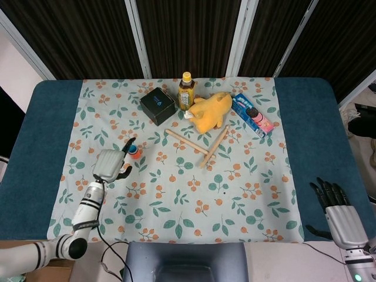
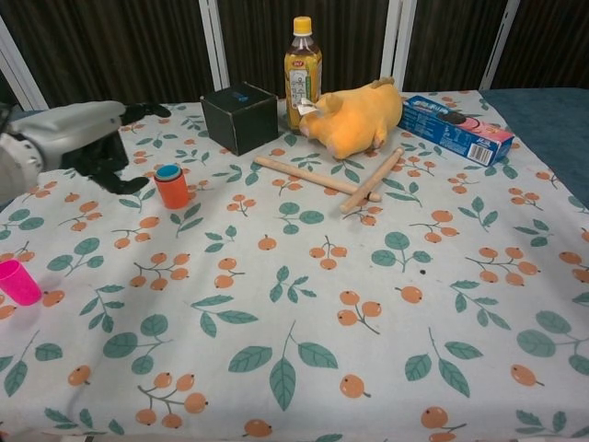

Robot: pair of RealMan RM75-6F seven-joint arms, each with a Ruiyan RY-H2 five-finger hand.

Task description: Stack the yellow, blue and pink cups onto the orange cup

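Grey left robot hand (image 2: pixel 78 138) empty, fingers spread, beside orange cup (image 2: pixel 171 191) holding blue cup (image 2: pixel 168 172)
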